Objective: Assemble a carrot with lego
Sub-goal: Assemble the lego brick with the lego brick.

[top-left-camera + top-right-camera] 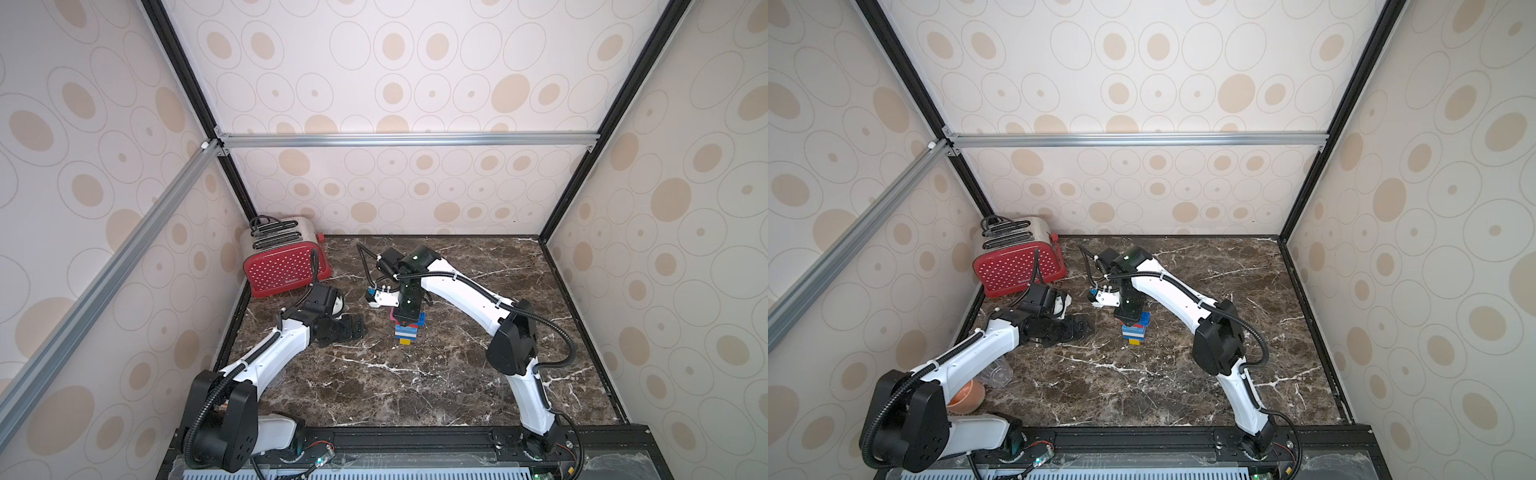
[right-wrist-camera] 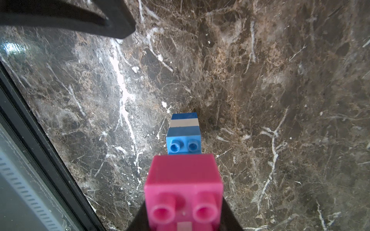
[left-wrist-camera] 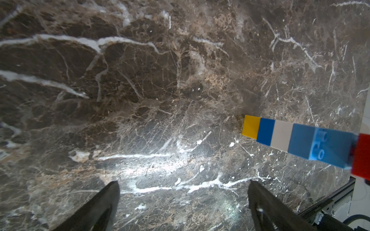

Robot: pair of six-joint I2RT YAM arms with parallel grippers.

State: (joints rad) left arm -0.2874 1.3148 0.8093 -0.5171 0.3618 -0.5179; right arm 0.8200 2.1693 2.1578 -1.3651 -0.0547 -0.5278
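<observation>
Pinched pink brick [image 2: 183,180], lower centre, at carrot [image 1: 408,330] top in right gripper [image 1: 405,319]; left gripper [image 3: 183,186] spread, empty. Judged light, rigid, slick; wide body likeliest hold.

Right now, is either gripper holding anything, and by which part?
The right gripper grips the pink brick by its opposite sides, at the top of the carrot. The left gripper is open and empty.
</observation>
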